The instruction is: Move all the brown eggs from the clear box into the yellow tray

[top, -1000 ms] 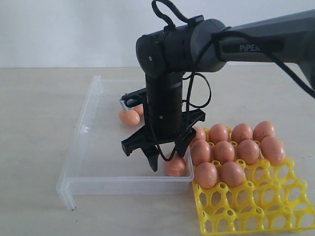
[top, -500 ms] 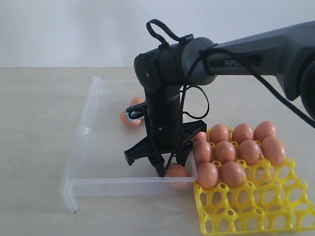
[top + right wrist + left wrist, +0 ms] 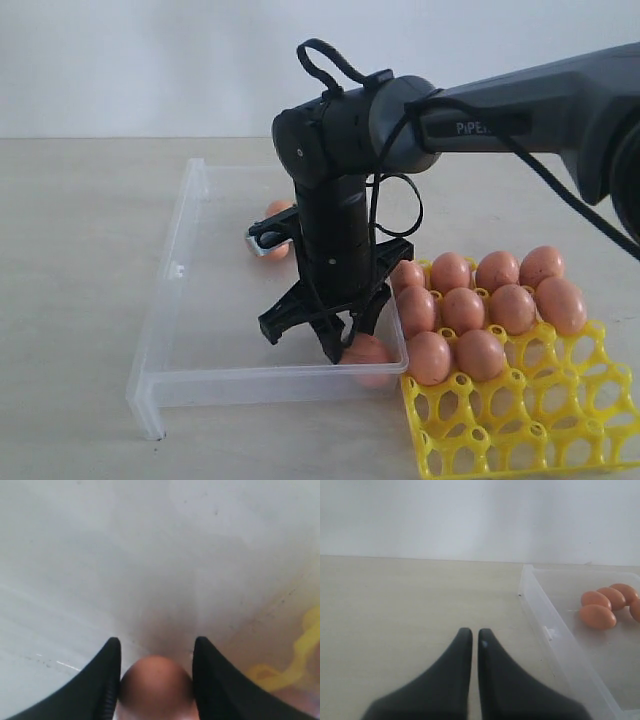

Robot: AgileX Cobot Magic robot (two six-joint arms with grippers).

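We found the right claw (image 3: 347,346) clamped on one smooth, orange-brown egg (image 3: 156,686) in the corner of the clear box (image 3: 166,300) just beside the yellow tray (image 3: 522,436); the left claw (image 3: 471,633), tips together, hung above the table (image 3: 395,595)

The left gripper (image 3: 474,631) hangs above the tabletop (image 3: 395,600), jaws close together; nearby, several brown eggs (image 3: 598,616) lie in the clear box (image 3: 545,626)

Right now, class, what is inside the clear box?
One brown egg sits in its near corner between the right gripper's fingers. At least four more brown eggs lie farther back; in the exterior view the arm hides most.
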